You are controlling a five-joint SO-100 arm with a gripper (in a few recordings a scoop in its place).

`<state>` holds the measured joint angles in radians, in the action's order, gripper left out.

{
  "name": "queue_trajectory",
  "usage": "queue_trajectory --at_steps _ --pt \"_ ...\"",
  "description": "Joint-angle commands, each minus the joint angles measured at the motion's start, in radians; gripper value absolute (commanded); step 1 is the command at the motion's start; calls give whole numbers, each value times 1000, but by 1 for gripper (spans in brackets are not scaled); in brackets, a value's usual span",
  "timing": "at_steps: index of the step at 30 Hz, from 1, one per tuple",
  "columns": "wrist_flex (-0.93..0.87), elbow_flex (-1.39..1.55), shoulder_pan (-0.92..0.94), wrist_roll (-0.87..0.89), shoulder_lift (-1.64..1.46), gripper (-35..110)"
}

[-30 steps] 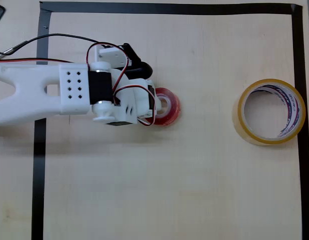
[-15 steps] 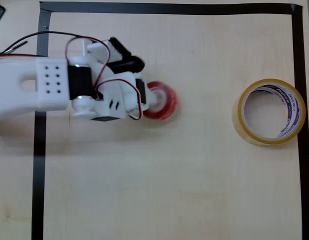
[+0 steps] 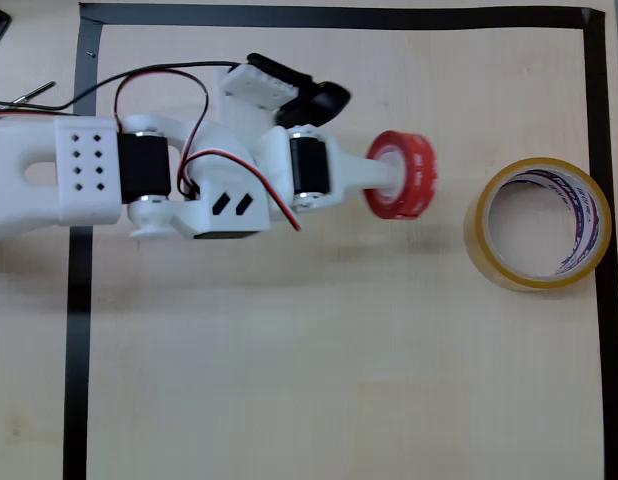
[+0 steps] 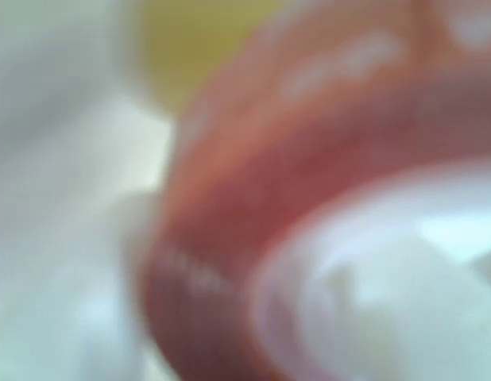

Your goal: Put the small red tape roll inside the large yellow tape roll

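- The desk (image 3: 319,380), pale wood framed by a black tape border (image 3: 339,16), carries everything; the white arm (image 3: 139,185) reaches in from nine o'clock.
- The large yellow tape roll (image 3: 486,245) lies flat at about three o'clock in the overhead view, its wide hole facing up and nothing in it yet.
- The tool (image 3: 389,180) is clamped on the small red tape roll (image 3: 407,175), with one white finger running into the roll's core. The other jaw is hidden, so the exact hold is a judgement.
- The small red tape roll is tilted on edge, near the yellow roll's nine o'clock side but apart from it. In the wrist view it is a blurred red ring (image 4: 253,198) close to the lens, with a yellow smear at twelve o'clock.
- A second ago the red roll lay flat on the desk, further toward nine o'clock, under the tool. Now it has been lifted and carried toward three o'clock.
- So the pickup looks done. What remains, I judge, is to travel over the yellow hole, level the roll and release it.
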<state>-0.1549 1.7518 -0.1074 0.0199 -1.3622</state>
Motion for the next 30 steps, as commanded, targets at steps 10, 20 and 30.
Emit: queue_trajectory --at_steps 10,20,30 --pt "247 -328 57 94 166 0" --pt "272 -683 29 95 485 0" --pt "264 -790 44 95 595 8"
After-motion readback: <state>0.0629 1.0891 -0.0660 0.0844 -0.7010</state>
